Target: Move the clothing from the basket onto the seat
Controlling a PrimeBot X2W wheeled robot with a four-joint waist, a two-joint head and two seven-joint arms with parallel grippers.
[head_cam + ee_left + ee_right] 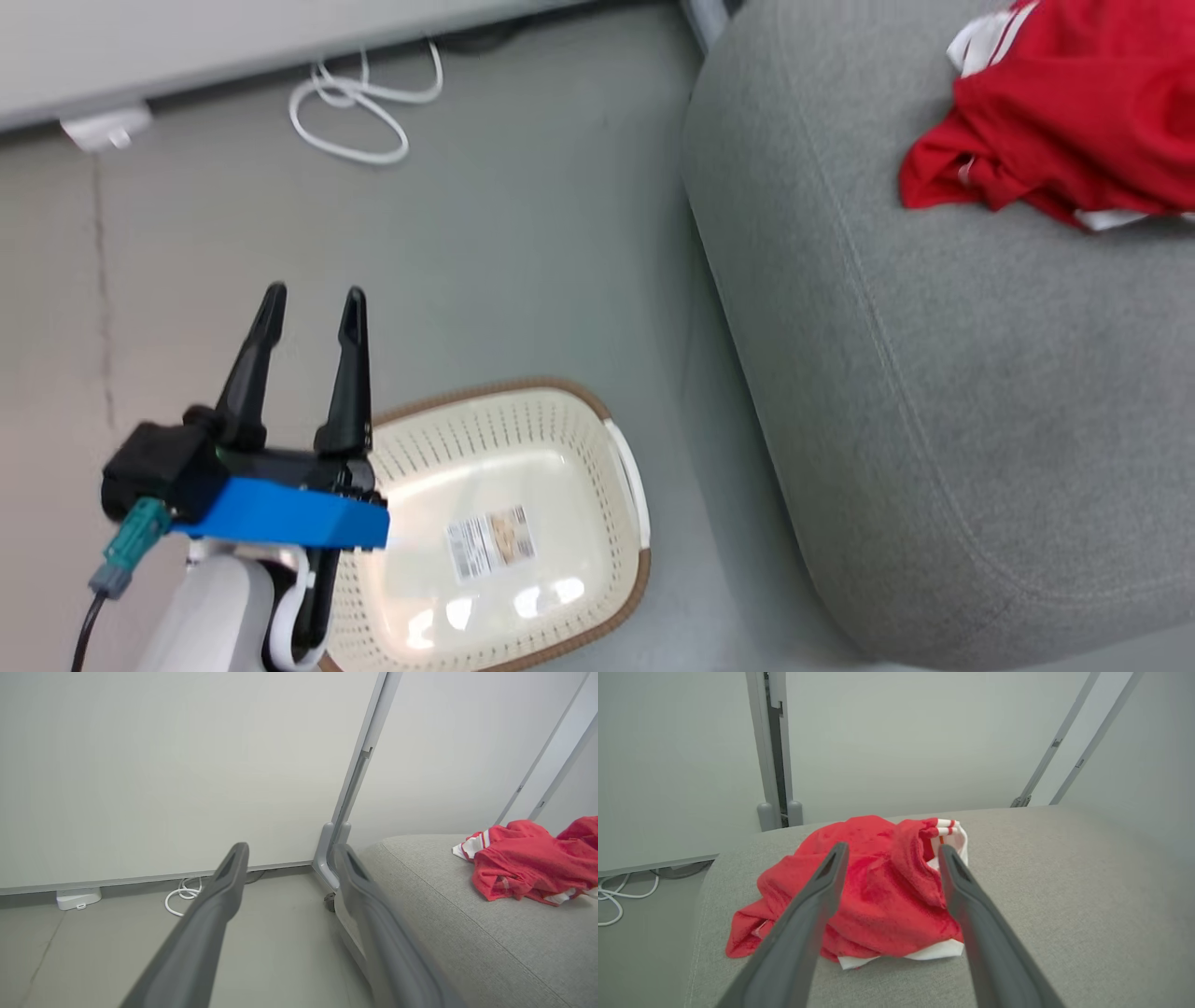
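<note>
Red clothing (1074, 103) on the seat (934, 373) runs off-frame; left hand (314, 292) and right hand (893, 847) spread wide, empty.

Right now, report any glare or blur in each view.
Head view: bright glare patches on the floor of the basket, and the whole frame is slightly soft. Left wrist view: the left gripper blurs toward the bottom edge. Right wrist view: the right gripper blurs likewise, while the clothing is sharp.
</note>
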